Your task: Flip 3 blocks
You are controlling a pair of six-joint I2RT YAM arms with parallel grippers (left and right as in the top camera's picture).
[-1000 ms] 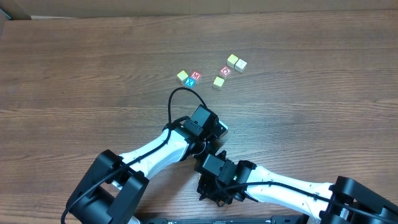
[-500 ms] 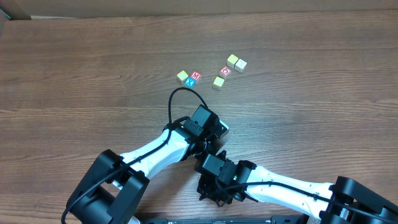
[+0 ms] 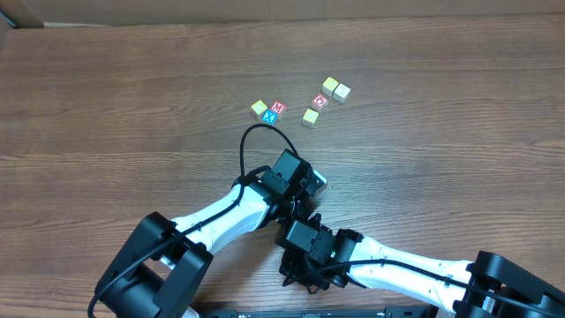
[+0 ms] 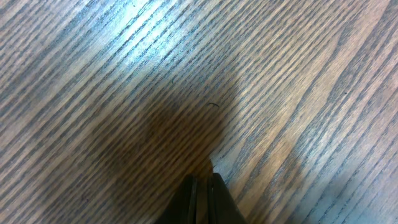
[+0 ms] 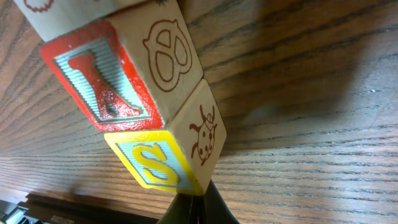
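Wood table [image 5: 298, 93], blocks [image 5: 107, 82] lettered I, S

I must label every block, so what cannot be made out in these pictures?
Right wrist: the top block is cut off by the upper edge.
Overhead: the arms nearly hide the I block and S block; the far cubes are too small to read.
Left wrist: only table, no blocks.

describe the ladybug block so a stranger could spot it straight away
On the wooden table, alphabet blocks line up ahead of the right hand. The ladybug block is nearest it: yellow-framed S, while its neighbour shows a red-framed I.
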